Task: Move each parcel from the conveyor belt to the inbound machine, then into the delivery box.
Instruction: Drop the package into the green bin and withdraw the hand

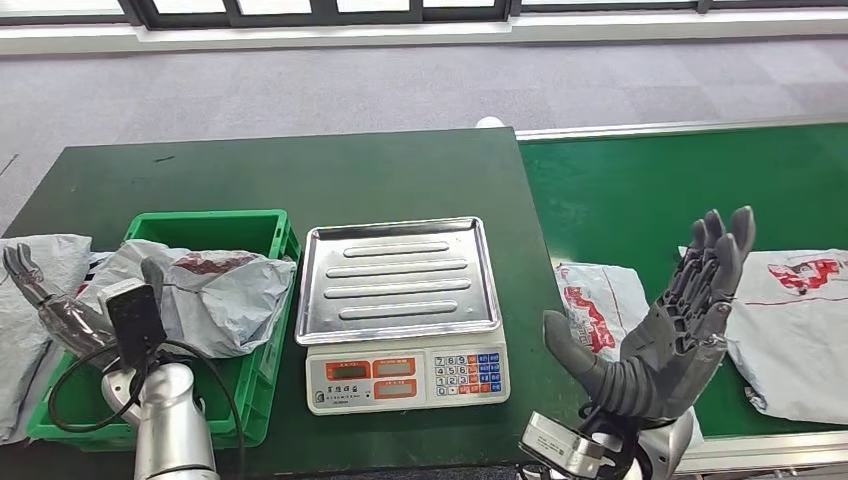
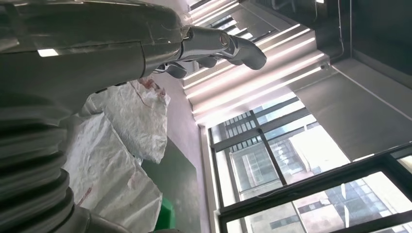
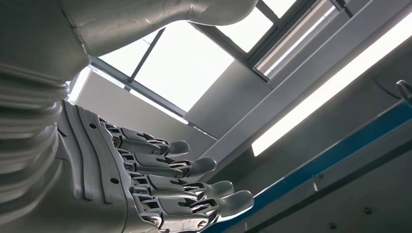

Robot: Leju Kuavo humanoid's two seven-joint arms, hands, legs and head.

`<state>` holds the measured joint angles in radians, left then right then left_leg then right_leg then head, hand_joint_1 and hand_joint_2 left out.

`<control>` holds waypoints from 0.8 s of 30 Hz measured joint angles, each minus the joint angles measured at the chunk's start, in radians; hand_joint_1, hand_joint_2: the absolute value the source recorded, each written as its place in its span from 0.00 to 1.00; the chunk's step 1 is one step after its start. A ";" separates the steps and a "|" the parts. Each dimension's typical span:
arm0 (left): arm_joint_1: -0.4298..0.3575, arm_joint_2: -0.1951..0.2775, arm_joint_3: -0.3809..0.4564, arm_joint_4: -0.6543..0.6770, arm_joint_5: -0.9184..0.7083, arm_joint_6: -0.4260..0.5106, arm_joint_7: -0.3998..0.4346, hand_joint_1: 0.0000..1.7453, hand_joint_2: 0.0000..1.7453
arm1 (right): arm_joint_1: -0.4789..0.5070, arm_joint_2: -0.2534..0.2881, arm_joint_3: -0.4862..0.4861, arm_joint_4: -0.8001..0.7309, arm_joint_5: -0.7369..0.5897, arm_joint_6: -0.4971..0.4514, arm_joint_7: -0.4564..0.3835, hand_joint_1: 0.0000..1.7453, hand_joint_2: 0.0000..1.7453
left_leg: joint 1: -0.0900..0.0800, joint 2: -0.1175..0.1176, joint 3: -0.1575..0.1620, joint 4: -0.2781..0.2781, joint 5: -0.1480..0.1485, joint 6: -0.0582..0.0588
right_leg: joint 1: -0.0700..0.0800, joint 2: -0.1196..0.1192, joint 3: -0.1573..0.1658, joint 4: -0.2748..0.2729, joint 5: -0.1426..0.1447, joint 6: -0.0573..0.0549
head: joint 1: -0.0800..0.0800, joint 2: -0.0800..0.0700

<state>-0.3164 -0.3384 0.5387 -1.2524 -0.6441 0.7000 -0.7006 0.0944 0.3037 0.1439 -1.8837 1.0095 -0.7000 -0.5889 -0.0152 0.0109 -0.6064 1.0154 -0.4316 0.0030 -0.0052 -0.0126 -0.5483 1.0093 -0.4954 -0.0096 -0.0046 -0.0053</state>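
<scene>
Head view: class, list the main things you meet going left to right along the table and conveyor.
Green crate with a grey parcel → weighing scale → white-and-red parcel → right robot hand → large white parcel.

Four parcels (image 1: 598,305), one scale (image 1: 400,310), one crate (image 1: 205,228).

The robot's right hand (image 1: 668,335), dark grey and many-fingered on a silver arm, is standing raised with its palm turned up and inward, fingers (image 3: 194,167) extending straight and side by side, thumb sticking out to the side; it is holding nothing. The left hand (image 1: 55,305), the same dark grey, is sitting low on its silver arm, fingers (image 2: 228,46) stretching outward and slightly apart, gripping nothing.
</scene>
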 joint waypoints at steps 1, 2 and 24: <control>0.004 0.001 0.000 -0.008 0.003 0.000 0.000 0.00 1.00 | 0.000 0.000 -0.002 0.000 -0.001 0.000 -0.002 0.00 1.00 | 0.000 0.000 -0.001 0.000 0.000 0.000 | 0.000 0.000 -0.001 0.000 0.000 0.000 | 0.000 0.000; 0.006 0.002 0.000 -0.015 0.005 0.000 0.000 0.00 1.00 | 0.001 0.000 -0.004 0.000 -0.002 0.000 -0.003 0.00 1.00 | 0.000 0.000 -0.002 0.000 0.000 0.000 | 0.000 0.000 -0.002 0.000 0.000 0.000 | 0.000 0.000; 0.324 0.125 -0.686 -0.492 0.524 -0.265 -0.003 0.00 1.00 | -0.078 0.008 -0.391 0.309 0.239 0.000 0.128 0.00 1.00 | 0.000 -0.006 -0.010 0.003 -0.001 0.001 | 0.000 -0.004 -0.007 -0.001 -0.001 0.003 | 0.000 0.000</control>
<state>0.0081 -0.2137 -0.1474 -1.7440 -0.1197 0.4346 -0.7033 0.0161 0.3116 -0.2474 -1.5751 1.2483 -0.6997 -0.4607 -0.0156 0.0048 -0.6164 1.0180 -0.4325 0.0044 -0.0054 -0.0171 -0.5548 1.0086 -0.4962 -0.0070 -0.0047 -0.0052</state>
